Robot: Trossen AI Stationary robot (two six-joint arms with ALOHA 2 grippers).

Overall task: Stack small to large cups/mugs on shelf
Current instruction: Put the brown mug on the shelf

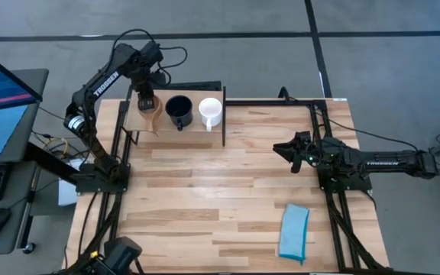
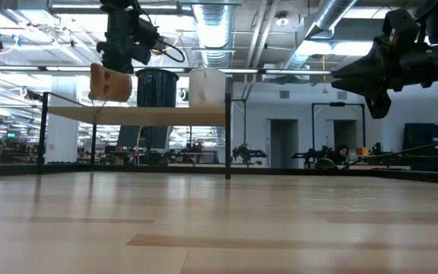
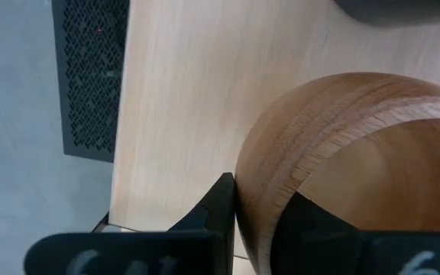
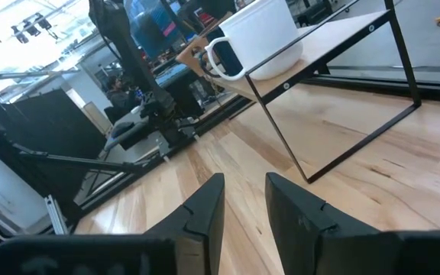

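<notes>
Your left gripper (image 1: 147, 101) has its fingers clenched on the wooden cup's (image 1: 148, 105) rim, on the shelf (image 1: 206, 126). Beyond them stand the navy mug (image 1: 179, 111), then the white mug (image 1: 210, 111). Your right gripper (image 1: 284, 149) hangs released above the plank tabletop (image 1: 220, 198), its fingers well apart from the shelf; ducts run overhead.

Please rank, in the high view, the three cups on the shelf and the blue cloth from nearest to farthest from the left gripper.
1. Wooden cup, shelf's left end; the left gripper is shut on its rim.
2. Dark mug, middle of the shelf.
3. White mug, shelf's right end.
4. Light blue folded cloth, far off at the table's near right corner.
</notes>
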